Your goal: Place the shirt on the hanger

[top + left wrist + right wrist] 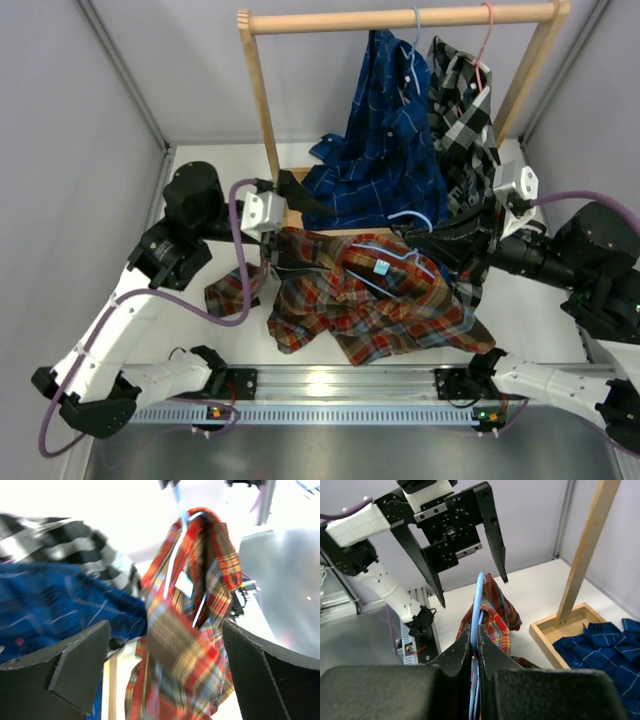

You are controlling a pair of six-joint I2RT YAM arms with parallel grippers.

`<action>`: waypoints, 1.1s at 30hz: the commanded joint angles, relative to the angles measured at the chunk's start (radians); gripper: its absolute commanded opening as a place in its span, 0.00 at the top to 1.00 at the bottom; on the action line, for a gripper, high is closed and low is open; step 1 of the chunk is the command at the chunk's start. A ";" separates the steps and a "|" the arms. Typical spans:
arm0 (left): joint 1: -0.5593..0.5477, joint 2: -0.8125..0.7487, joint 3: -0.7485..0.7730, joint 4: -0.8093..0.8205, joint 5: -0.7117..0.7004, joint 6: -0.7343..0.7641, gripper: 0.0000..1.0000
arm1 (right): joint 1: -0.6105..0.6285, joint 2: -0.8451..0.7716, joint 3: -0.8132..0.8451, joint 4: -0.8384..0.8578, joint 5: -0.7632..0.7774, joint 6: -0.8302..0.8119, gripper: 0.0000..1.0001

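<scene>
The red-orange plaid shirt (372, 300) is bunched at the table's middle, and part of it is lifted and draped over the light-blue wire hanger (480, 592). My right gripper (475, 633) is shut on the hanger's wire and holds it up on edge. In the top view the right gripper (428, 243) sits at the shirt's right end. My left gripper (297, 240) stands wide open at the shirt's left end, facing the draped cloth. In the left wrist view the shirt (192, 645) hangs between the spread fingers (265, 675) of the left gripper (165, 672), untouched by them.
A wooden rack (400, 18) at the back carries a navy plaid shirt (385, 140) and a black-and-white plaid shirt (462, 110) on their own hangers. The rack's wooden base tray (565, 630) lies behind the shirt. A metal rail (330, 382) runs along the near edge.
</scene>
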 commanded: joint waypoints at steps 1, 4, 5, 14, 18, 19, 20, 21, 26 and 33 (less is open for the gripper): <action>-0.080 0.042 0.019 0.026 -0.070 0.094 0.05 | 0.005 0.017 0.044 -0.002 -0.082 -0.019 1.00; -0.090 0.075 0.014 0.026 -0.049 0.092 0.20 | 0.005 0.017 0.058 -0.013 -0.105 -0.024 1.00; -0.088 0.078 0.008 0.028 -0.043 0.094 0.38 | 0.005 0.015 0.056 -0.013 -0.104 -0.027 1.00; -0.088 0.122 0.022 0.028 0.092 0.056 0.50 | 0.005 0.026 0.052 -0.013 -0.127 -0.031 1.00; -0.088 0.138 0.022 0.029 0.121 0.039 0.45 | 0.005 0.032 0.059 -0.013 -0.130 -0.036 1.00; -0.088 0.138 0.019 0.029 0.123 0.039 0.46 | 0.005 0.034 0.059 -0.012 -0.133 -0.036 1.00; -0.088 0.141 0.017 0.029 0.128 0.032 0.46 | 0.005 0.035 0.062 -0.012 -0.136 -0.036 1.00; -0.090 0.147 0.016 0.029 0.144 0.028 0.50 | 0.007 0.035 0.064 -0.009 -0.141 -0.036 1.00; -0.088 0.170 0.017 0.033 0.174 -0.003 0.90 | 0.005 0.038 0.066 -0.007 -0.128 -0.048 1.00; -0.088 0.197 0.036 0.034 0.263 -0.018 1.00 | 0.005 0.035 0.030 0.004 -0.104 -0.056 0.99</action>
